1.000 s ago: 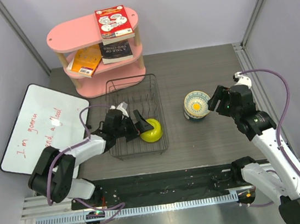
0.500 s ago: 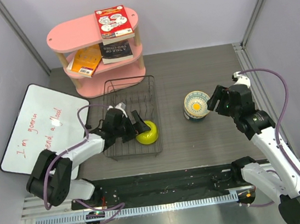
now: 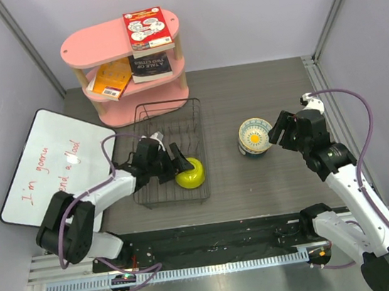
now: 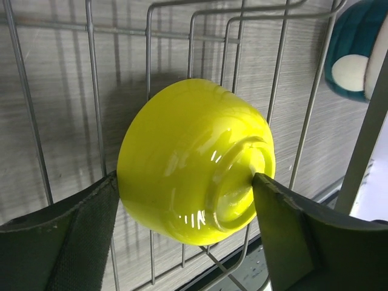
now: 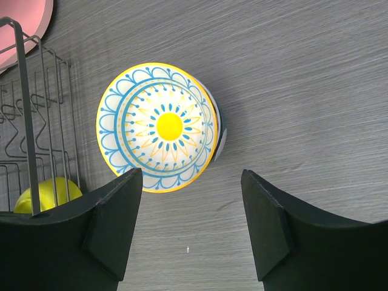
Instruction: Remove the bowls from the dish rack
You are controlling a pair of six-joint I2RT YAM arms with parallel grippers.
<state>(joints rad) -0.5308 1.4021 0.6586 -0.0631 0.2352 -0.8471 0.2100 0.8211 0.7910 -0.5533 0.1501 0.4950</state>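
Tabletop [image 3: 271,185]; left claw [image 4: 185,182] closing on yellow-green bowl [image 4: 176,139] at rack [image 3: 167,103] edge; right claw [image 5: 189,176] wide

Pink shelf [image 3: 95,47] at back left: red book [image 3: 145,28] on top, orange book [image 3: 112,79] and dark book [image 3: 150,66] below. Whiteboard [image 3: 46,161] with red handwriting overhangs the worktop's [image 3: 256,180] left edge.

bright, even light, small glare spots on the yellow-green bowl [image 4: 194,163], a soft shadow beside it.
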